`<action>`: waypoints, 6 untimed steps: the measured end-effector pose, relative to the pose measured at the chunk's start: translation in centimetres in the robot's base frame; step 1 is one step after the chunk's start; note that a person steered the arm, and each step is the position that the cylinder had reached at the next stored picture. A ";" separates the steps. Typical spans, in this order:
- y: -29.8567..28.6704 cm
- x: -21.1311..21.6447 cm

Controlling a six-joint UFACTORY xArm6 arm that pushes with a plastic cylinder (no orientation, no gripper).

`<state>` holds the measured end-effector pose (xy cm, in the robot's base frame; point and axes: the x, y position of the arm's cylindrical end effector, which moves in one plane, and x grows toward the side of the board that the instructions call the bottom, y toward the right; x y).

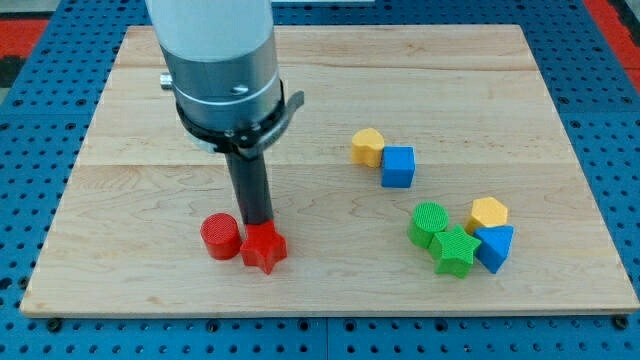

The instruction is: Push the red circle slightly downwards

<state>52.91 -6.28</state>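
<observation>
The red circle (pixel 220 237) lies on the wooden board (pixel 330 90) near the view's bottom left. A red star (pixel 263 247) touches its right side. My tip (pixel 257 223) stands at the top edge of the red star, just right of and slightly above the red circle. The arm's white and grey body (pixel 222 60) rises toward the view's top.
A yellow heart (pixel 367 147) and a blue cube (pixel 398 166) sit together right of centre. A green circle (pixel 430 224), green star (pixel 454 250), yellow hexagon (pixel 487 214) and blue triangle (pixel 495 246) cluster at the bottom right. Blue pegboard (pixel 30 200) surrounds the board.
</observation>
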 end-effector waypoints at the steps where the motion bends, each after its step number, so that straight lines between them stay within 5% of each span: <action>1: 0.4 -1.7; 2: -3.7 -3.8; 3: -5.5 -1.5; 6: -5.4 -1.9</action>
<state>50.96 -11.71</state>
